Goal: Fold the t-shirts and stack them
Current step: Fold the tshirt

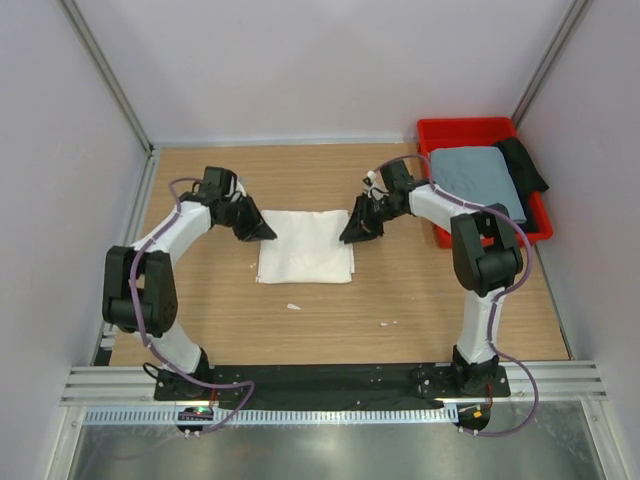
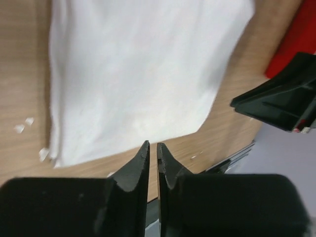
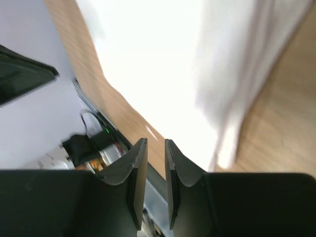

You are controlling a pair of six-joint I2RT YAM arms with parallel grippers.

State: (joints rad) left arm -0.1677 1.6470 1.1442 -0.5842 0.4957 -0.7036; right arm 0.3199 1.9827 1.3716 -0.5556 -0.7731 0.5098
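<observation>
Top external: white t-shirt (image 1: 305, 247) lies between left pincer (image 1: 264, 232), right pincer (image 1: 353, 236).

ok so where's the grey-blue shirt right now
In the top view the grey-blue t-shirt lies folded in the red bin at the table's far right corner, with a black cloth beside it.

The folded white t-shirt (image 1: 305, 246) is being borne flat by the table (image 1: 330, 320); the folded grey-blue t-shirt (image 1: 477, 175) is being cradled by the red bin (image 1: 465, 127).

A lab test cell: plain white wall panels (image 1: 330, 60), aluminium rails (image 1: 330, 385), wooden tabletop (image 1: 330, 330).
</observation>
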